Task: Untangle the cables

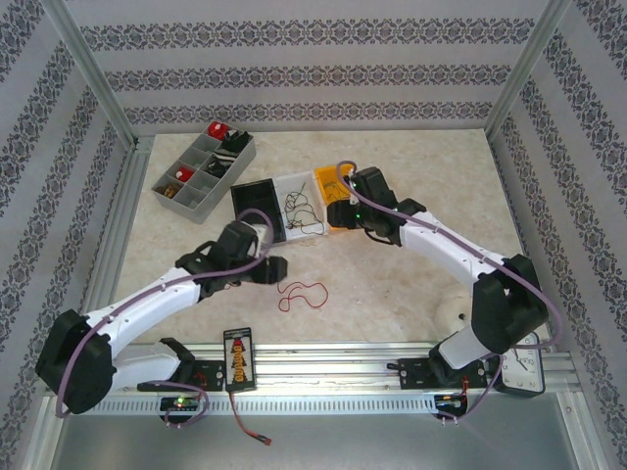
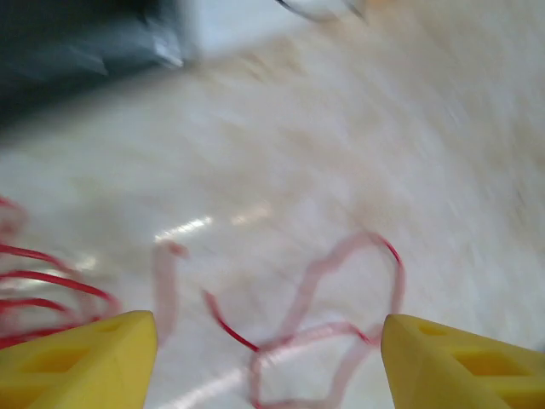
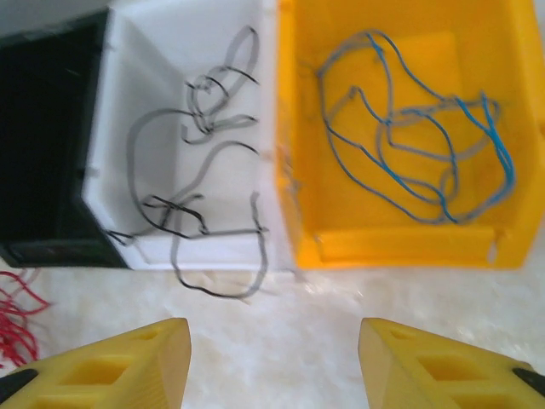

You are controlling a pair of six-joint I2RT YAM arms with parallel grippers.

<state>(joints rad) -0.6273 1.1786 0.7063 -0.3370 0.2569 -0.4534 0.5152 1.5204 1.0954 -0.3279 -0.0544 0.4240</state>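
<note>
A loose red cable (image 1: 302,294) lies on the table just right of my left gripper (image 1: 279,266). In the left wrist view that red cable (image 2: 228,328) curls on the table between the open yellow fingers of my left gripper (image 2: 268,341), untouched. Black cables (image 3: 196,170) sit in the white bin (image 3: 153,68), with one loop hanging over its front edge. Blue cables (image 3: 409,145) lie in the yellow bin (image 3: 409,243). My right gripper (image 3: 272,341) hovers open in front of both bins with nothing in it; more red cable (image 3: 13,324) shows at its left.
A black bin (image 1: 257,201) stands left of the white bin (image 1: 294,186) and the yellow bin (image 1: 326,181). A grey compartment tray (image 1: 204,171) sits at the back left. A black card (image 1: 237,357) and a red lead with a dark-and-red plug (image 1: 257,431) lie by the near rail.
</note>
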